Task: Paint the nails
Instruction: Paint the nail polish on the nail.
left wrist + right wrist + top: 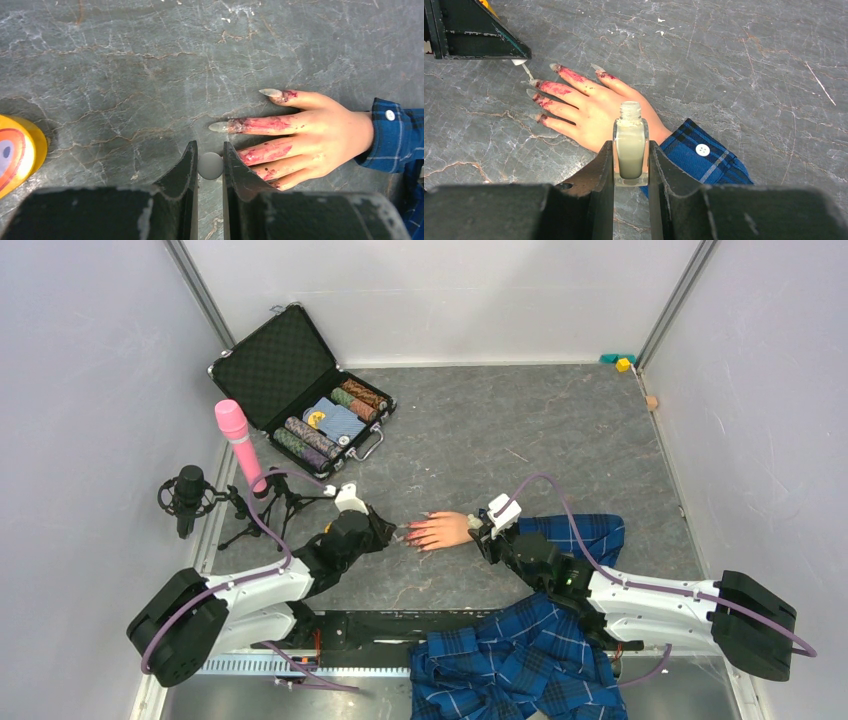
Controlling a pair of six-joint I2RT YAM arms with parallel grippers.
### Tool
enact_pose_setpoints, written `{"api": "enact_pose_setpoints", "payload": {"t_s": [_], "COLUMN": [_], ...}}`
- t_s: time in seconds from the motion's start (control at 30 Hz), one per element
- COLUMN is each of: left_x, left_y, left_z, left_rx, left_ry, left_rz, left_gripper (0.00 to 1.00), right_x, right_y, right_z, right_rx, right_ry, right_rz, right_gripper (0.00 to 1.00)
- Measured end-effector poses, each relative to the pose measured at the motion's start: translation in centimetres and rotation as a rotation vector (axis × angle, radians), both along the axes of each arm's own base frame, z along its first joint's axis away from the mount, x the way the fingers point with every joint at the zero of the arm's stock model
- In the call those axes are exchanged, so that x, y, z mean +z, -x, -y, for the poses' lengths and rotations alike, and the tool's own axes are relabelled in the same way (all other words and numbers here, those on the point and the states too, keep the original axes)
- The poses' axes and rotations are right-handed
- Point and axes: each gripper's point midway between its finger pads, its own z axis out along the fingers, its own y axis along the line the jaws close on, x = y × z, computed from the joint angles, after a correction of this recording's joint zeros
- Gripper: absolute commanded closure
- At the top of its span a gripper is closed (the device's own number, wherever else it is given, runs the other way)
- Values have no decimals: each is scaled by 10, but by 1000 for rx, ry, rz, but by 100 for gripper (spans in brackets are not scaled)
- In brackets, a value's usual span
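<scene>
- top view: the mannequin hand (pixel 440 530) lies flat on the grey table (pixel 560 440), wearing a blue plaid sleeve (pixel 585 535). it sits between the left gripper (pixel 392 533) and the right gripper (pixel 483 532), fingers pointing at the left one.
- at the far left an open black case (pixel 265 365) holds poker chips (pixel 305 437) and a blue card (pixel 335 420) whose yellow mark is too small to read. a pink microphone (pixel 238 440) and a black microphone (pixel 188 492) stand near it.
- left wrist view: the left gripper's jaws are narrow, pinched on a round pale cap (pixel 210 165). the nails (pixel 218 127) are long, pointed and pale, just right of the jaws, with red smears along the fingers behind them. a yellow object (pixel 20 150) with an orange ring print is cut off by the left edge.
- right wrist view: the right gripper clamps a small clear bottle (pixel 630 155), upright, neck open, its face plain. a thin brush (pixel 526 71) hangs under the left gripper, its tip just beside a nail; whether they touch cannot be told.
</scene>
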Motion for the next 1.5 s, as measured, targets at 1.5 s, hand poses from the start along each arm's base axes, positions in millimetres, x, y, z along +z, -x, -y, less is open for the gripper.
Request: {"api": "enact_pose_setpoints", "payload": {"t_s": [1.5], "left_x": [8], "left_y": [0], "left_z": [12], "left_rx": [-42], "left_ry": [60], "left_rz": [28], "left_gripper": [98], "right_x": [-3], "right_y": [0], "right_z": [0], "right_rx": [0], "right_ry": [9], "right_rz": [-5], "right_gripper": [100]}}
